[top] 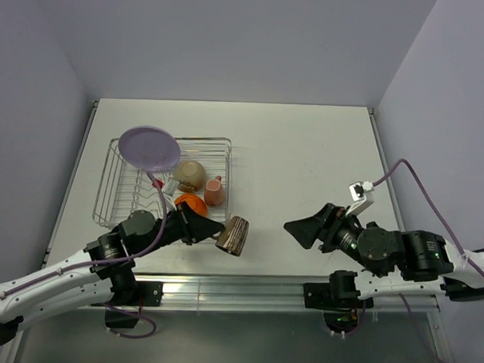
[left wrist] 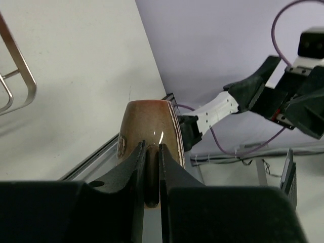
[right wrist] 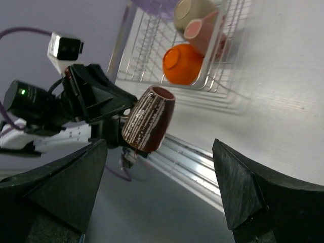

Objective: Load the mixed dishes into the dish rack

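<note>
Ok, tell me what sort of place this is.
Probably a robotics test cell, not a kitchen: a white table boxed in by plain lilac walls, with a wire dish rack staged on it and a purple cable trailing across.

I see a robotics lab cell: bare lilac walls [top: 232, 36] boxing a plain white tabletop [top: 307, 152] (aluminium rail [top: 245, 292] at its edge).

Just right of rack [top: 212, 140], cup [top: 233, 235].
</note>
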{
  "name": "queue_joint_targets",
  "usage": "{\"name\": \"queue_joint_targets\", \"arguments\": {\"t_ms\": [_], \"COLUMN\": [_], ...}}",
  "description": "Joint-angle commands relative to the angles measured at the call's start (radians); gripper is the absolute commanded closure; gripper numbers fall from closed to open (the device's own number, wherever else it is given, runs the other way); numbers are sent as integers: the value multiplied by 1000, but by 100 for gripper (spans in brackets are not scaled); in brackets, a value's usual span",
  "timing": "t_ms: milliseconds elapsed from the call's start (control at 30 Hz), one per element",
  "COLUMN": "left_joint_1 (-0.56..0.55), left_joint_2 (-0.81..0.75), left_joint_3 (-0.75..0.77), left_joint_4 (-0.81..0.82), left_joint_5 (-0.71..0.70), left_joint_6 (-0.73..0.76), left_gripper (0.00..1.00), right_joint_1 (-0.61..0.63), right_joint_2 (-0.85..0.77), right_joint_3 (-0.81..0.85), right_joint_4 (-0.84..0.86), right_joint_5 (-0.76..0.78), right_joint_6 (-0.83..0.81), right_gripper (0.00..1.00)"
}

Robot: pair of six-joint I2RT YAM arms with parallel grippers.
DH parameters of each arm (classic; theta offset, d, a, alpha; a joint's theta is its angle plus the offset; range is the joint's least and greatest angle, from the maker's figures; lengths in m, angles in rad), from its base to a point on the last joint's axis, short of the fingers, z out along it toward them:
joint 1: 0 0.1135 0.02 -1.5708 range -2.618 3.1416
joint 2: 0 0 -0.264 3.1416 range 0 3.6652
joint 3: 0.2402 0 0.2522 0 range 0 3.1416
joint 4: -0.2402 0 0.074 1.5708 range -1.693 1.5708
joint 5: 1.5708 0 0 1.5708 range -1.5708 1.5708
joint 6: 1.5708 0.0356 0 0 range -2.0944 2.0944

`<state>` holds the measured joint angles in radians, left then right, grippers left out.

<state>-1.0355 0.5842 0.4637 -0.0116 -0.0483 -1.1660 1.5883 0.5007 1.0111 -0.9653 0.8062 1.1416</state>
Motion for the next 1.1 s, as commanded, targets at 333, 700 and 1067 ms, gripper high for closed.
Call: {"name": "queue_joint_targets", "arguments": {"t_ms": [333,700,1067], "left_joint_1": [2,2,2], "left_joint_2": [-149,-196,-259], "left_joint_3": [38,9,-45], "left_joint_4": [101,309,366], "left_joint_5": [327,447,464], "left_joint_6": [170,-32,-87], "left_gripper": [100,100,100], "right_joint_1": [-111,-122,-122], "right_joint_2": [41,25,107], "right_joint_3": [-106,-177,-158], "right_joint_4": [424,579,634], "right_joint_5": [-550,-760,-800], "right_joint_6": [-230,-364,-393], "right_gripper": [5,9,9]}}
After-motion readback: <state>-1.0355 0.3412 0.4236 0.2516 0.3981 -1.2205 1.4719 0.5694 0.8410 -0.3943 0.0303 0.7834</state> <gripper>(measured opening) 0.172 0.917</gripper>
